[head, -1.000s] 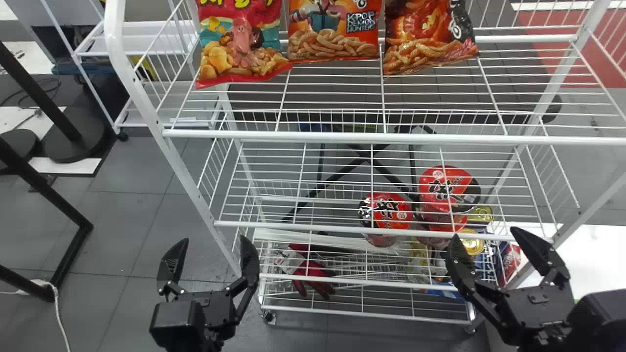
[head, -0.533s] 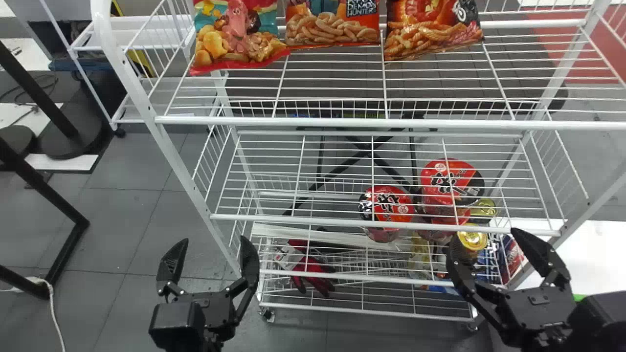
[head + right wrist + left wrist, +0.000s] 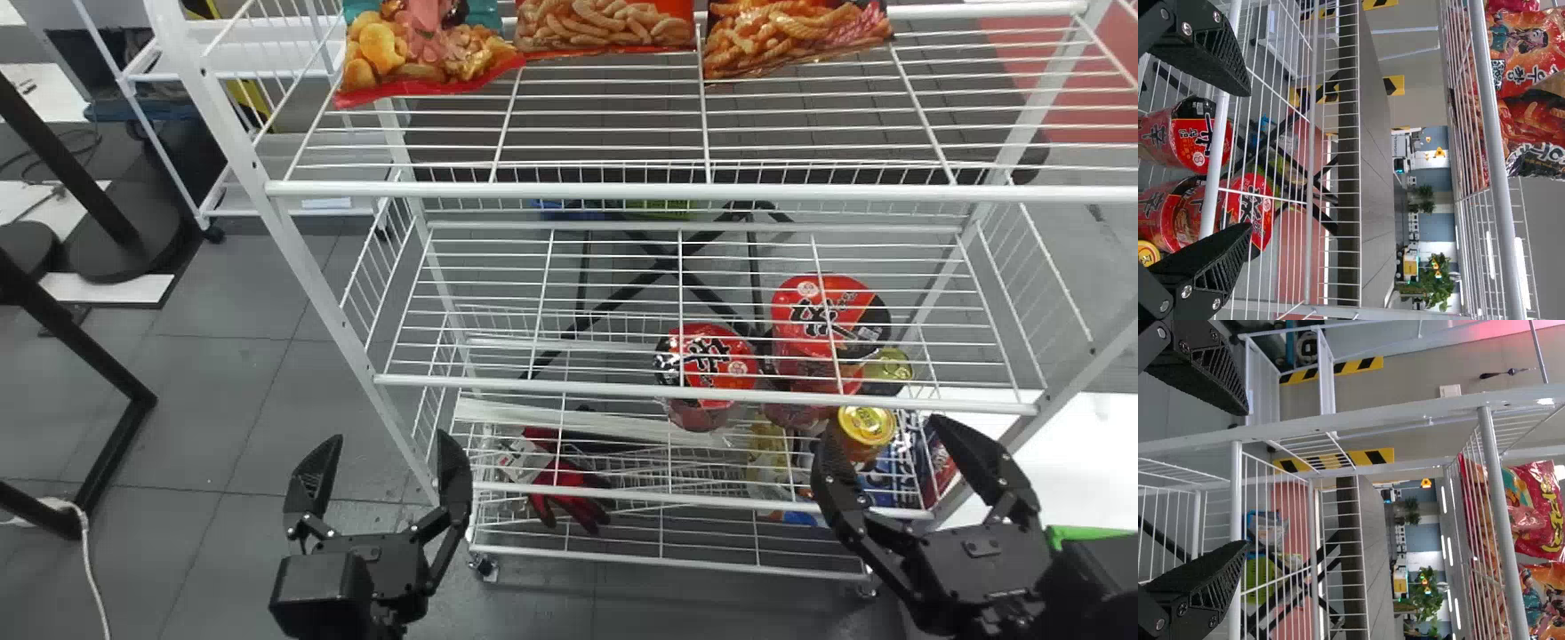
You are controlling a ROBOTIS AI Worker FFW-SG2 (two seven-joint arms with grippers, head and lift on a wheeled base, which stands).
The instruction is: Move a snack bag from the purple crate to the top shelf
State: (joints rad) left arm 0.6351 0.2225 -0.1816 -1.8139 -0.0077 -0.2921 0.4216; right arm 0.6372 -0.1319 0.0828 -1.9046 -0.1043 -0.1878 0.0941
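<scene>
In the head view, three snack bags, a red-edged one [image 3: 418,49], an orange one [image 3: 605,25] and a dark orange one [image 3: 782,36], lie side by side on the white wire top shelf [image 3: 676,190]. My left gripper [image 3: 387,437] stands open at the rack's lower left, and my right gripper [image 3: 885,431] is open before its lower right. The left wrist view has the left gripper [image 3: 1248,479], nothing between its fingers, and a red bag [image 3: 1538,510]. In the right wrist view are the right gripper [image 3: 1250,160], also holding nothing, and an orange bag [image 3: 1528,50].
Red noodle cups [image 3: 707,369] and gold-lidded cans [image 3: 867,427] stand on lower shelves, beyond the right gripper. Red gloves [image 3: 569,498] lie low in the rack. Black metal legs [image 3: 80,356] stand at the left; a green edge [image 3: 1089,535] shows beside the right arm.
In the head view the rack and bags have shifted upward, and the rack looks slightly larger. Both grippers keep their places in that view. More of the green edge at the right has come into sight.
</scene>
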